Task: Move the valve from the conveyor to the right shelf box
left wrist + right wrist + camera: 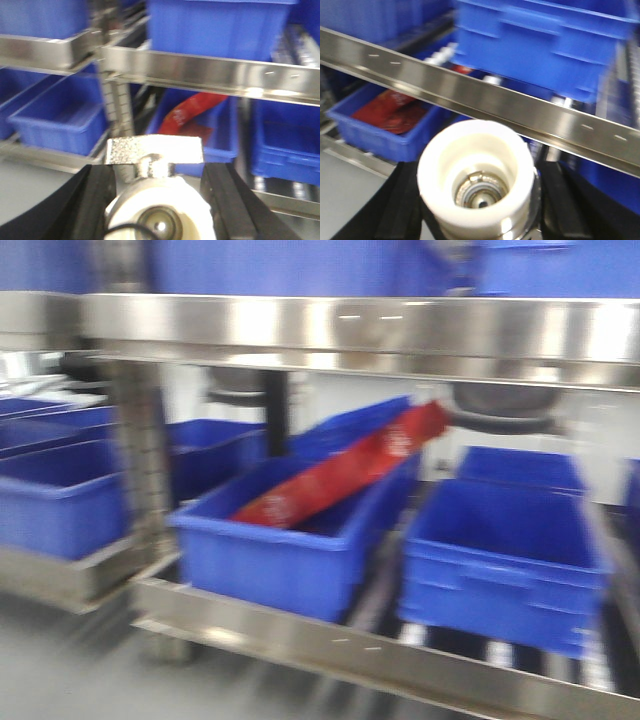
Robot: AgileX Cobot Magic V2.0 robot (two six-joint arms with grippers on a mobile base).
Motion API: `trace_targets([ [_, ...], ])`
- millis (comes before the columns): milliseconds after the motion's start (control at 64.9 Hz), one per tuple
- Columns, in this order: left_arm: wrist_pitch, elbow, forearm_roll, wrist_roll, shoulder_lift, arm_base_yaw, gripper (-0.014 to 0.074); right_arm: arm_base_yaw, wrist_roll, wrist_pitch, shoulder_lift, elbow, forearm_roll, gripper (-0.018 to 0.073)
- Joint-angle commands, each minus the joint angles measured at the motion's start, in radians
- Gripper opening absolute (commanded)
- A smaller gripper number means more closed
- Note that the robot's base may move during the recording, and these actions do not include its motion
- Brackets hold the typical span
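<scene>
My left gripper [161,200] is shut on a valve [157,212]: its white cap faces the camera and its silvery flat handle [155,150] sticks up between the black fingers [95,200]. My right gripper [481,212] is shut on a second valve [476,170], whose white cap and metal bore face the camera. Both are held in front of the stainless-steel shelf [360,330], whose shiny rail also shows in the left wrist view [210,72] and the right wrist view [470,95]. The conveyor is out of view. No gripper shows in the front view.
On the lower shelf level a blue box [290,550] holds a red packet [340,475]. An empty blue box [495,570] stands to its right. More blue boxes [60,490] sit on the left rack. A steel upright [140,440] divides the racks. All views are blurred.
</scene>
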Motion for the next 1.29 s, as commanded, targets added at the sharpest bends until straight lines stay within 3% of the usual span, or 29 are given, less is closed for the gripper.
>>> trace_targets([
  [0, -0.059, -0.005, -0.002, -0.005, -0.009, -0.004, -0.0111, 0.001, -0.004, -0.077, -0.008, -0.016, -0.01, -0.0154],
  [1279, -0.059, -0.005, -0.002, -0.005, -0.007, -0.004, -0.0111, 0.001, -0.004, -0.077, -0.008, -0.016, -0.01, -0.0154],
])
